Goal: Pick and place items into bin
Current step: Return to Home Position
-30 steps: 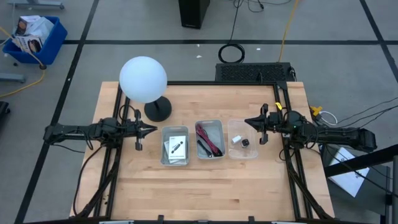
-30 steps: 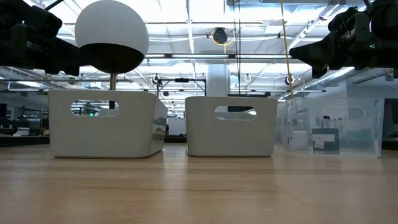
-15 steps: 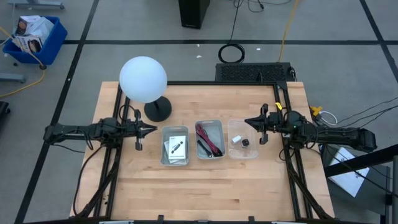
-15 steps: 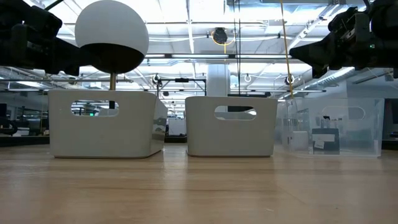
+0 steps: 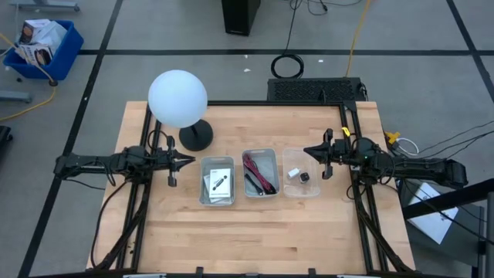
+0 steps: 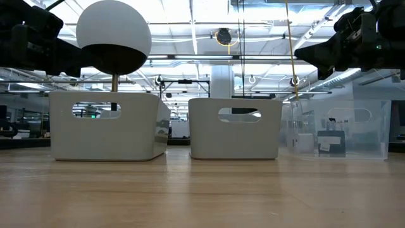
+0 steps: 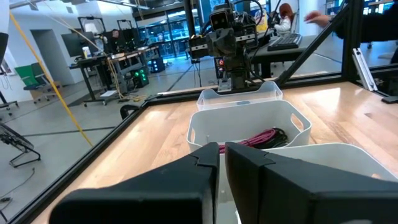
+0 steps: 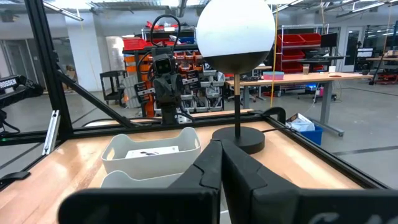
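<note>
You have every item binned: the white packets [image 5: 219,182] lie in the left gray bin [image 5: 202,187], the cable bundle [image 5: 258,174] in the middle gray bin [image 5: 260,194], and the black cube [image 5: 304,177] and white piece [image 5: 293,173] in the clear bin [image 5: 301,193]. Fittingly, the left gripper [image 5: 190,161] and right gripper [image 5: 306,151] hang outside the row, fingers together and empty, which reads as parking.

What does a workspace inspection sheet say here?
Surface: light wooden tabletop, black frame.
Job's things: white printed square packets in left grey bin; black-and-red coiled cable in middle grey bin; tiny black cube, tiny white piece in clear bin.
Clutter: white globe lamp on black base, behind bins.
Hands: left hand, right hand shut, empty, flanking bins.
Cables: black looped cord on floor.
Surroundings: blue crate on grey floor.
</note>
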